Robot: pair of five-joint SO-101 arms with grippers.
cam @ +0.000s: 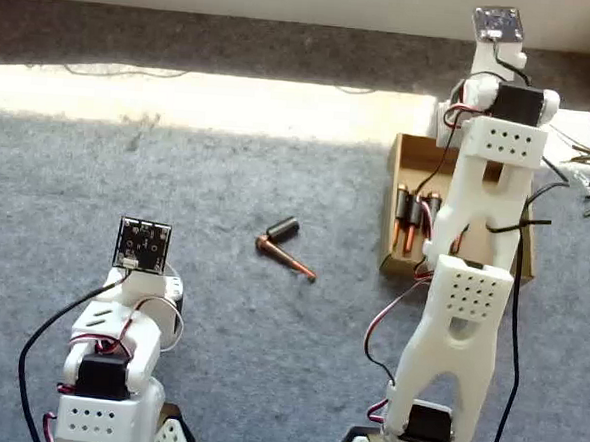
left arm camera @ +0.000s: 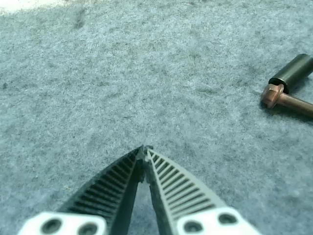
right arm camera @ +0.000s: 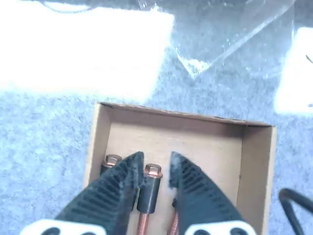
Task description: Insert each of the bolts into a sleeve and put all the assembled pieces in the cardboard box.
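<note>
Grey fuzzy tabletop [cam: 228,177] lies under both arms. The left gripper [left arm camera: 145,149] is pinched shut on nothing; the bolt [left arm camera: 288,100] and sleeve [left arm camera: 293,71] lie touching, ahead and to its right. The right gripper [right arm camera: 156,159] hangs a little open above the cardboard box [right arm camera: 254,161], with assembled pieces [right arm camera: 149,188] right below it.

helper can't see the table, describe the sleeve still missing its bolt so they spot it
Start at the cardboard box on the grey carpet, then look left. The short dark sleeve lies there beside a loose copper bolt; the boxed sleeves hold bolts.
</note>
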